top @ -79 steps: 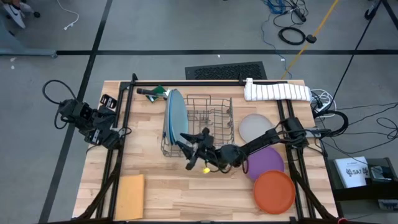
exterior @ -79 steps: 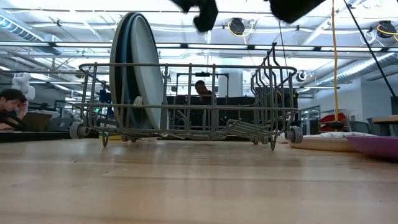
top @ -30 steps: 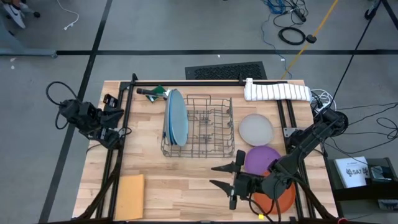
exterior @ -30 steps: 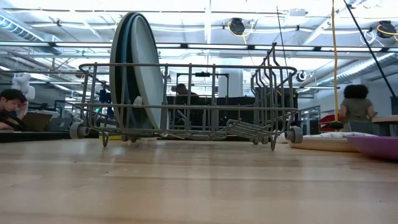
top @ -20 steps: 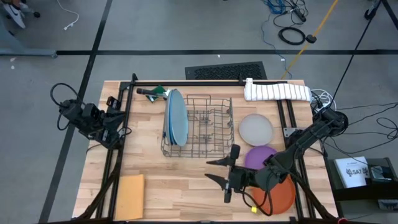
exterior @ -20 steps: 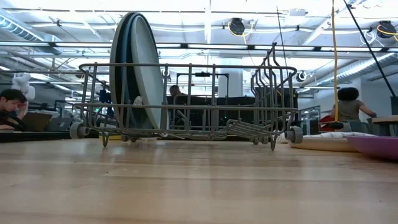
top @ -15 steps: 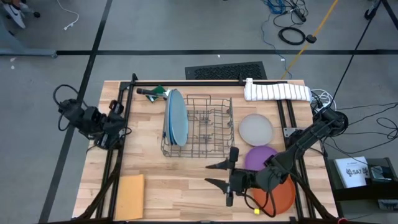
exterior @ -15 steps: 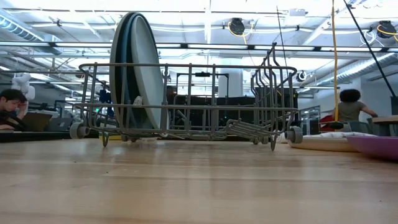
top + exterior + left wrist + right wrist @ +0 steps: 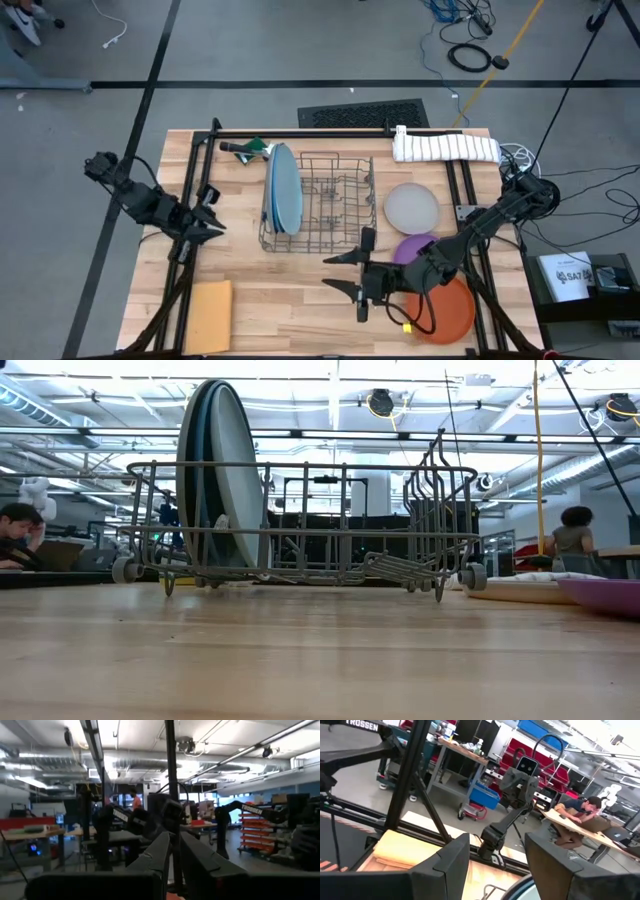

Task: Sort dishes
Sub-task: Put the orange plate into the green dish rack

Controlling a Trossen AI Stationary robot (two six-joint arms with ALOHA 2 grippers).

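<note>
While three large plates [image 9: 282,187] stand racked at ten o'clock of the wire rack [image 9: 335,205], the right tool [image 9: 352,272] hovers over the table [image 9: 290,300], jaws apart, empty. Light grey plate [image 9: 411,206] lies at three o'clock of the rack, purple plate [image 9: 422,250] and orange plate [image 9: 445,312] toward five. Best approach, I'd say: swing back, drop low, pinch one rim squarely. Left tool [image 9: 213,226] waits at nine o'clock, fingers together.
</note>
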